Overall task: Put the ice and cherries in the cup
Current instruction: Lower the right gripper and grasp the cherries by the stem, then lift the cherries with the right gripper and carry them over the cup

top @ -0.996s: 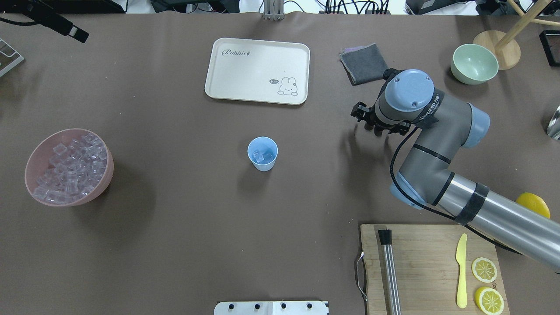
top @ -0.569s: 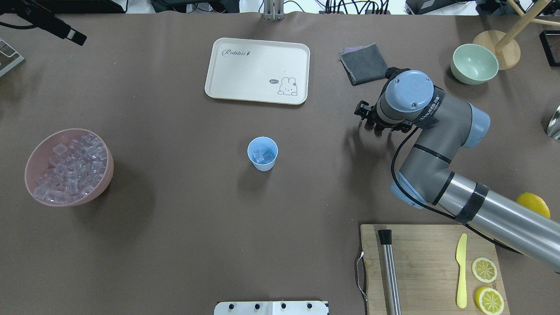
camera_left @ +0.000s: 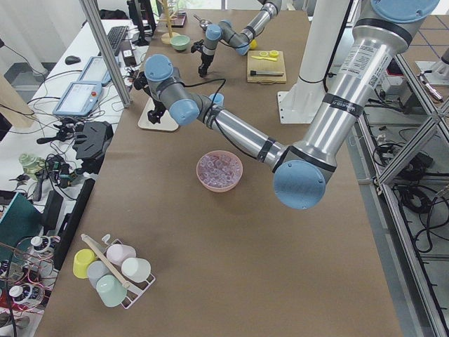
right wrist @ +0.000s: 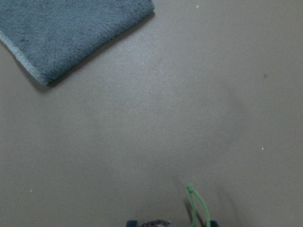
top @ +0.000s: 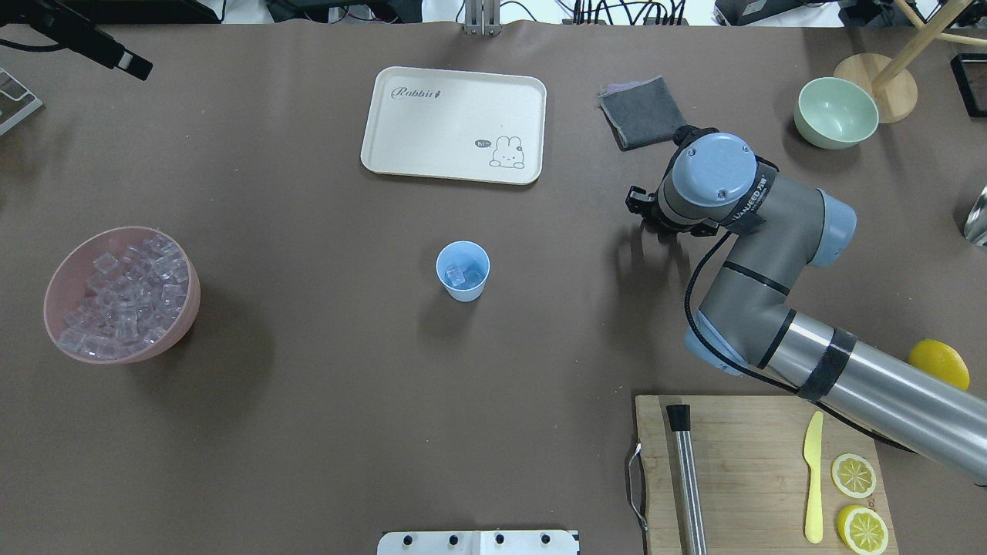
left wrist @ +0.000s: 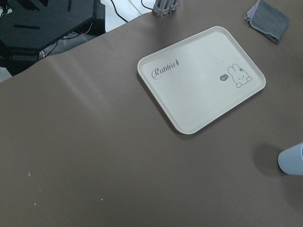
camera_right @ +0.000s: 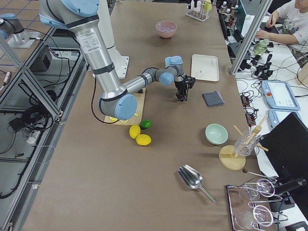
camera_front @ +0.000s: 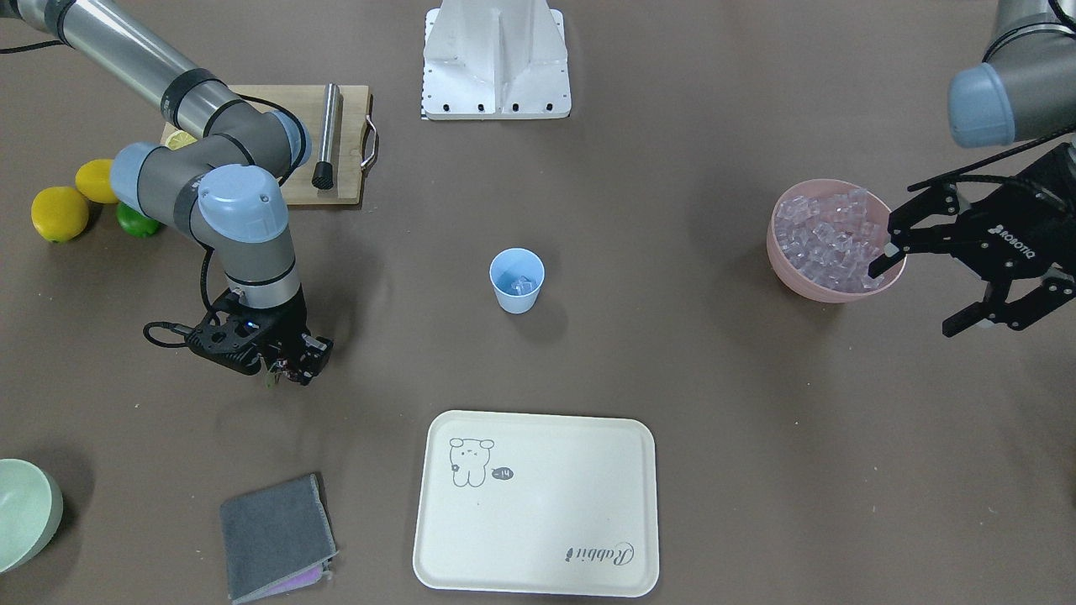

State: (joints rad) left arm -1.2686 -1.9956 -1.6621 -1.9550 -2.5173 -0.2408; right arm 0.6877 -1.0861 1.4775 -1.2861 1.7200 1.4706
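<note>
**Right jaws:** pointed down close over the brown desk (top: 308, 424). They are still closing on the pair of small dark red cherries with a pale green stem (right wrist: 191, 205). The wrist view shows only the stem loop and a dark sliver between the tips, so the coming hold is a judgement.

**Left jaws:** spread wide and empty. In the front-facing view they sit beside the round pink bowl (top: 193, 297), on the side away from the cup.

**Small light blue plastic cup** (top: 463, 270)**:** upright at mid-desk, with a few clear cubes of ice (top: 456, 275) already at its bottom.

**Governing relation:** the cup lies to the robot's left of the right jaws and somewhat nearer the robot's base. It is well apart from them, with bare desk between. The right jaws are the nearer pair.

**Cherry axis:** the stem runs out past the tips, and the fruit is mostly hidden.

**Periphery:** a folded grey cloth (right wrist: 71, 33) lies just beyond the right jaws, away from the cup. A cream rectangular tray (top: 455, 123) lies farther out.

**Step judged:** finish closing the right jaws on the cherries.
</note>
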